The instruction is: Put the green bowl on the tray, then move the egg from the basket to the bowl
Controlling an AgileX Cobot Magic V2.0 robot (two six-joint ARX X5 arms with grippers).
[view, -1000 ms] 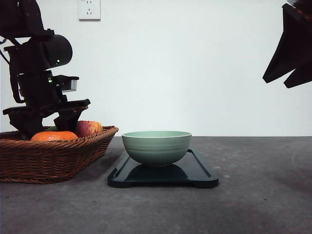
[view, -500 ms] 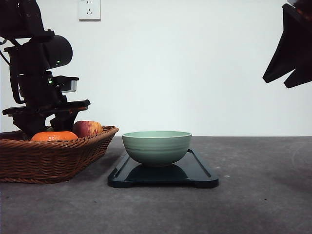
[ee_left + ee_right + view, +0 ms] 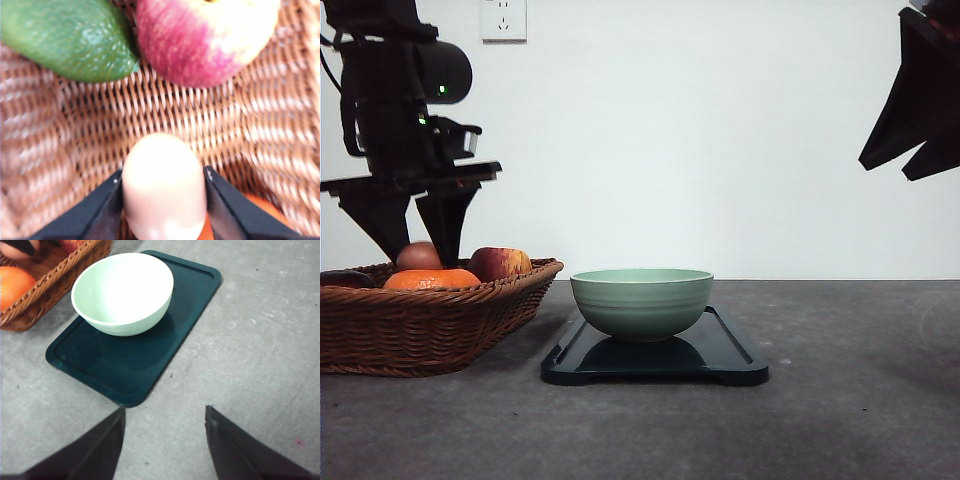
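Clamped between the two dark fingers of the left gripper (image 3: 420,255), the egg (image 3: 419,256) is seen at the left of the front view, just above the fruit in the basket (image 3: 430,325). In the left wrist view the egg (image 3: 164,187) appears pale and blurred at the lower centre, pinched on both sides by the fingers (image 3: 102,210), with the woven basket floor (image 3: 165,110) behind it. An apple (image 3: 205,37) is shown at the upper right of that view and a green fruit (image 3: 65,37) at the upper left. An orange fruit (image 3: 430,279) and the apple (image 3: 500,263) are seen over the basket rim in the front view. The green bowl (image 3: 641,300) is set on the tray (image 3: 655,362) at the centre. The right gripper (image 3: 165,440) is held above bare table (image 3: 260,340), its fingers apart, at the lower edge of the right wrist view.
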